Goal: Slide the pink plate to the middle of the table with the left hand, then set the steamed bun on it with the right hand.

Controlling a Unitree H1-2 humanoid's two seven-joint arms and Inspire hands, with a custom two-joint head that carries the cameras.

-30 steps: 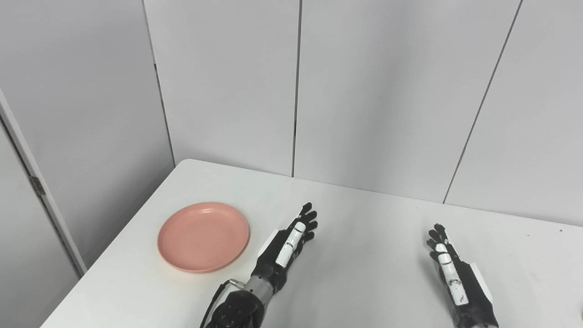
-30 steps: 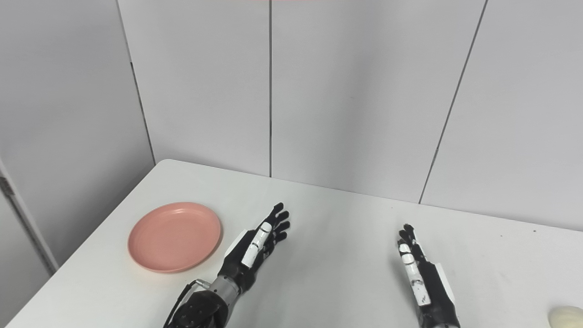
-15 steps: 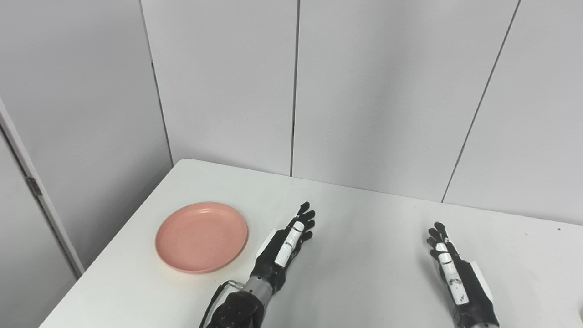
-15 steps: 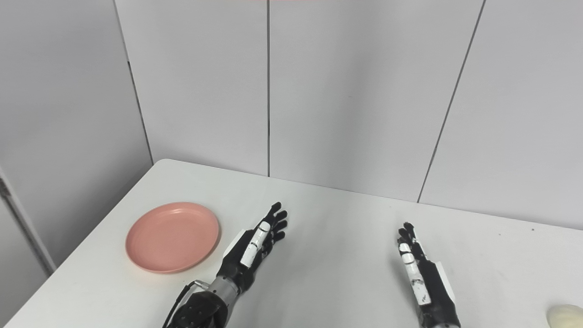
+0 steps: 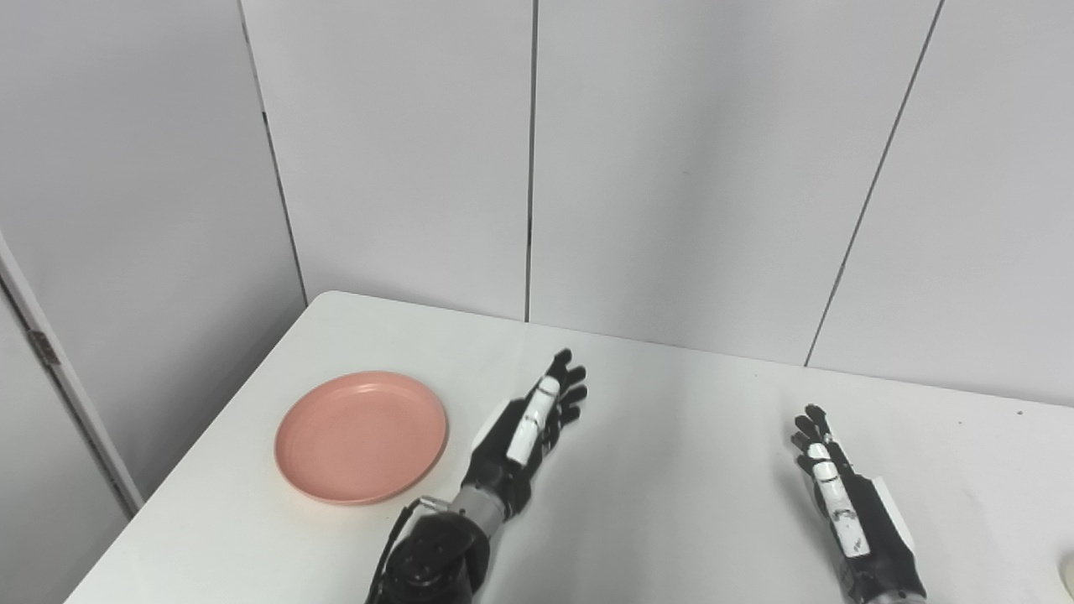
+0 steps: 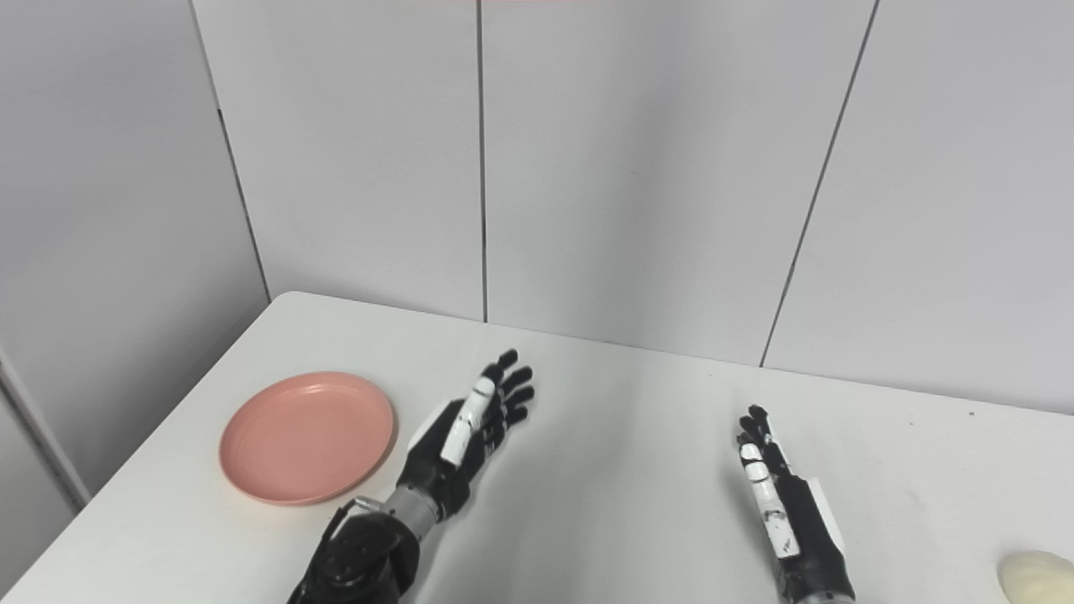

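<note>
steamed bun (image 6: 1039, 575) cut off at frame edge.

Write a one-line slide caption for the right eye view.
Both open hands, left hand and right hand, flank bare table; pink plate left, steamed bun far right.

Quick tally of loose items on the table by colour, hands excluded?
Pink: 1, the pink plate
Cream-white: 1, the steamed bun, at the right edge of the right eye view
Total: 2
</note>
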